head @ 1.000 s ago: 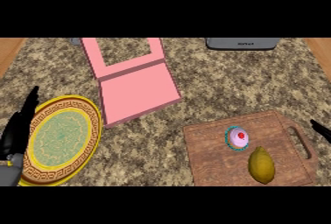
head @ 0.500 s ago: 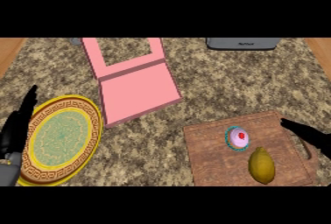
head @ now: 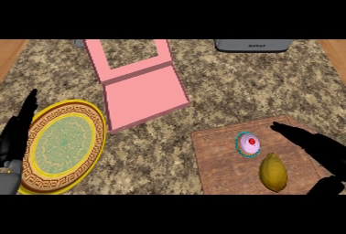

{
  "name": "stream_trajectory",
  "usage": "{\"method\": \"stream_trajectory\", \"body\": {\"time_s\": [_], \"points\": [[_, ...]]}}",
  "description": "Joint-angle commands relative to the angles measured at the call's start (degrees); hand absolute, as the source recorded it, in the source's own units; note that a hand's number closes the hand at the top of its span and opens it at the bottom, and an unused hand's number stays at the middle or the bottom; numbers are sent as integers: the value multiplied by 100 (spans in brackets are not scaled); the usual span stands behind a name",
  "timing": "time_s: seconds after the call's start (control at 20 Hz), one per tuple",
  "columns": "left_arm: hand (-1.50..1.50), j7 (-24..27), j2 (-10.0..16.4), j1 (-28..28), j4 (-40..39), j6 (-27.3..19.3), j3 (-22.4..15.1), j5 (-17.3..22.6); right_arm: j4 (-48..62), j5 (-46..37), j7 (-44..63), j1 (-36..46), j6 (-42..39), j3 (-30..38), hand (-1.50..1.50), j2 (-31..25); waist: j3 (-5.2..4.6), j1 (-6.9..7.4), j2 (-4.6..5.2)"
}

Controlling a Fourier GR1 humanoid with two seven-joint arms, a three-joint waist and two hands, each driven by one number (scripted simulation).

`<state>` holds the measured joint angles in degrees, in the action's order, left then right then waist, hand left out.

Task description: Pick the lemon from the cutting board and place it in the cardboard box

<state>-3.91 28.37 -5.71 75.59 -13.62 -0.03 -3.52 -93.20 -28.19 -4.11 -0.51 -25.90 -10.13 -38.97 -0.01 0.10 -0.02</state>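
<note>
Approach step of the pick, with nothing grasped yet. The right robot hand (head: pixel 316 146) hangs over the right part of the cutting board (head: pixel 216 160), fingers straight and set apart from the thumb, holding nothing. Its fingertips point up and to the left, toward 1 small pink-topped cake (head: pixel 249 144) in a teal cup. The lemon (head: pixel 273 172) lies on the board's lower right part, just below the cake and just left of the hand; no finger is curled round it. By judgement, the next move calls for the hand to settle over the lemon, close fingers and thumb round it without nudging the cake, lift, and carry it up and to the left. The only box in view is pink (head: pixel 142 98), taken here as the cardboard box; it lies well apart from the board, its open frame at the far end and 1 flap spread flat toward the viewer. The left robot hand (head: pixel 16 132) rests open at the left edge, beside a gold-rimmed patterned plate (head: pixel 64 146). The surface (head: pixel 229 87) is speckled brown stone. A grey appliance (head: pixel 253 44) sits at its far edge, and wood strips (head: pixel 9 55) show at both far corners.
</note>
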Motion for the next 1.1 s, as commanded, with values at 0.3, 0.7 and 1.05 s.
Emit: {"method": "stream_trajectory", "body": {"time_s": [0.3, 0.7, 1.05], "points": [[0, 32, -464, 313, 283, 95, 204, -517, -105, -591, -261, -228, -284, 266, -150, 544, 1, -9, -2], [0, 234, -391, -54, -188, 465, 631, -526, -1063, -459, -180, -459, -801, 415, -150, 852, 0, -31, -2], [0, 448, -593, 60, -228, 493, 725, -654, -1182, -869, 352, -275, -1286, 264, -150, 1018, -1, -18, 1]]}}
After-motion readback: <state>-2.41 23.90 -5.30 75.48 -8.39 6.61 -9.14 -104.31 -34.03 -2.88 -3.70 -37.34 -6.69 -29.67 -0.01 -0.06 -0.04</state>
